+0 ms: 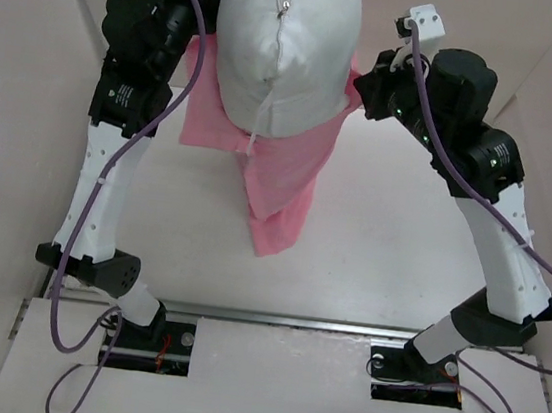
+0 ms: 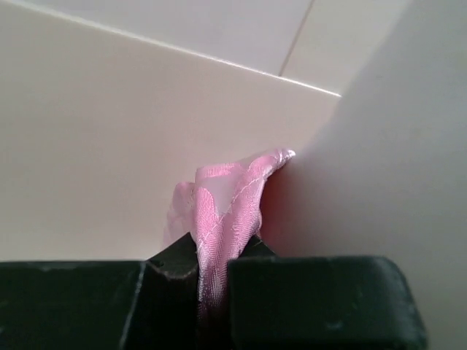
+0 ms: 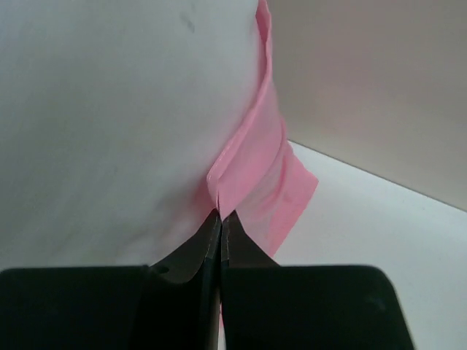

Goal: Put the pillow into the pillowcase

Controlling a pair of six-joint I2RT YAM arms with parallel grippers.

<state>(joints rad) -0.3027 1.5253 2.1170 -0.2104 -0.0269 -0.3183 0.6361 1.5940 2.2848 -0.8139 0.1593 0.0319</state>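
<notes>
The plump white pillow [image 1: 286, 42] hangs raised at the top centre between both arms, its seam facing me. The pink pillowcase [image 1: 284, 182] drapes below and behind it, its loose end trailing onto the table. My left gripper [image 2: 211, 255] is shut on a fold of shiny pink pillowcase [image 2: 230, 200]. My right gripper [image 3: 220, 219] is shut on a pink pillowcase [image 3: 266, 171] edge that lies against the white pillow [image 3: 109, 124]. In the top view only the left fingertips are hidden behind the pillow and the arm.
Pale walls [image 1: 9, 83] enclose the white table [image 1: 391, 251] on the left, right and back. The arm bases [image 1: 150, 327] stand at the near edge with purple cables [image 1: 69, 332] looping beside them.
</notes>
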